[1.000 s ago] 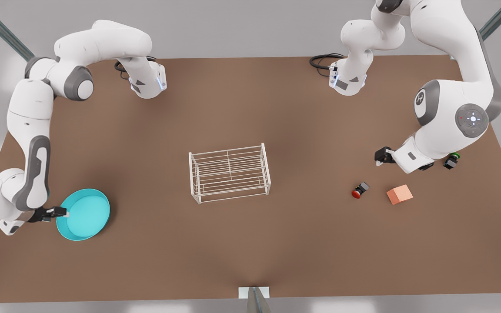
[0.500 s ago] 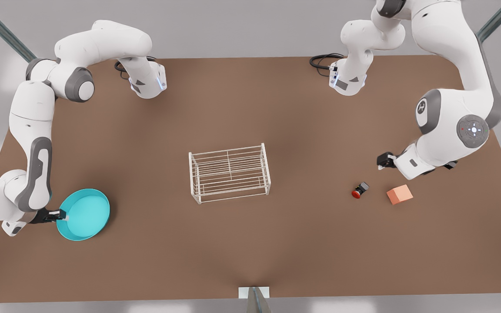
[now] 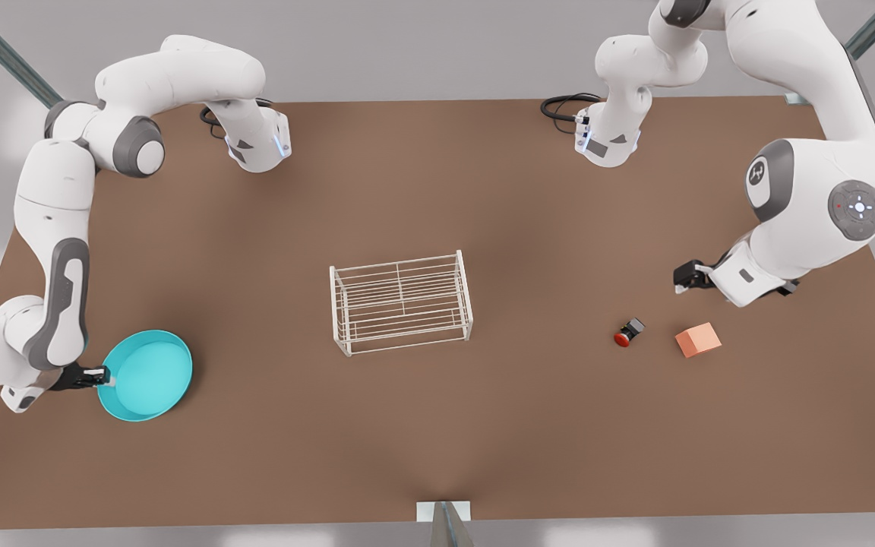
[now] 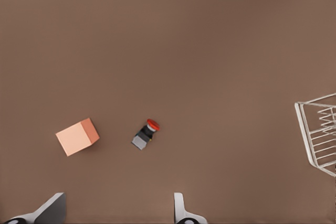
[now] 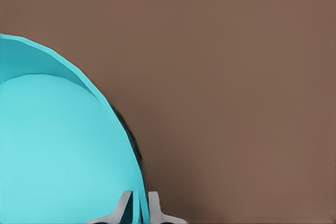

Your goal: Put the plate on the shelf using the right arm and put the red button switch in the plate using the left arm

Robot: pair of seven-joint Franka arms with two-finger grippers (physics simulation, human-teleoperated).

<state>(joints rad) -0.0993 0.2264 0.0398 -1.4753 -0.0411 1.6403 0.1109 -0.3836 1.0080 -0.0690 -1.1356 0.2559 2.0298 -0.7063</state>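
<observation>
Right tool [image 3: 105, 375] sits at the rim of the plate [image 3: 150, 374], at the front view's left end of the bench [image 3: 437, 425]. In the right wrist view its two fingertips [image 5: 124, 206] stand one on each side of the turquoise rim, closed onto it, so the tool is grasping the plate. From that tool, the plate's bowl spreads away toward the middle of the bench, and the plate appears to rest on the brown surface.

Well apart from that tool, at the bench's middle, stands the shelf [image 3: 401, 302], upright, its white wire top bare.

Left tool [image 3: 682, 278] hangs at the front view's right end, fingers [image 4: 179, 207] spread wide and released, holding nothing. Near it, a little toward the camera side, the red button switch [image 3: 627, 333] lies tipped on its side on the bench. Just beside the switch, also near that tool, rests the salmon-orange cube [image 3: 697, 339], apart from the switch.
</observation>
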